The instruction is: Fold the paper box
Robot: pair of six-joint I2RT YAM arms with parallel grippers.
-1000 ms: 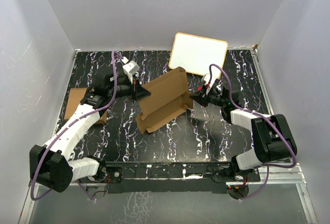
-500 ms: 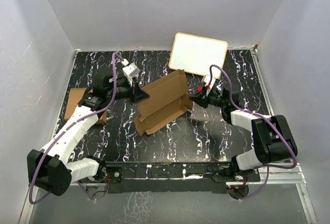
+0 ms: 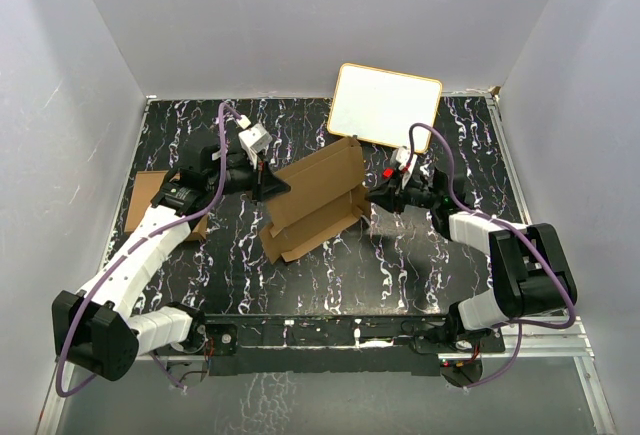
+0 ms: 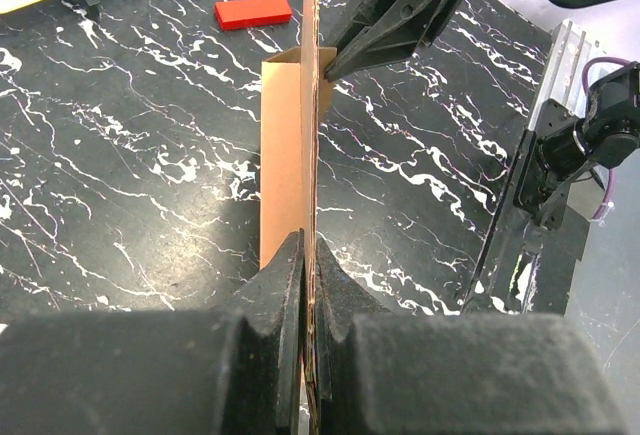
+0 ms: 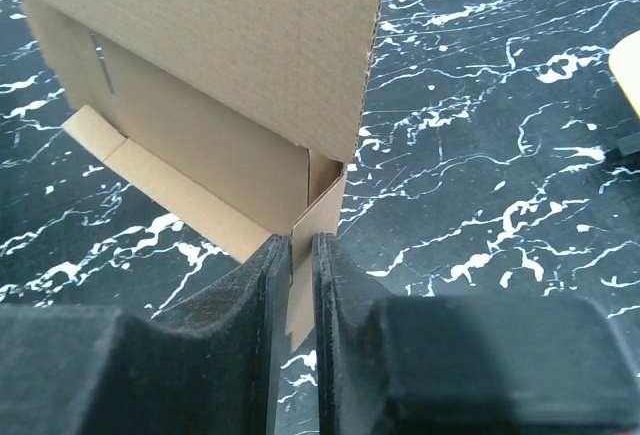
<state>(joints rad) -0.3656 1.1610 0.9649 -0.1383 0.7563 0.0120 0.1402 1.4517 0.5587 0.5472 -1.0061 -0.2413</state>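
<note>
Brown paper box (image 3: 318, 198) | left claw (image 4: 308, 247) clamps panel | right claw (image 5: 301, 247) releases flap

On my black, white-veined table (image 3: 400, 255) I see a white board with a yellow rim (image 3: 385, 103) at the far edge, a small red block (image 4: 254, 12) lying flat near it, and brown cardboard cartons (image 3: 150, 187) by the left edge, partly hidden.
</note>
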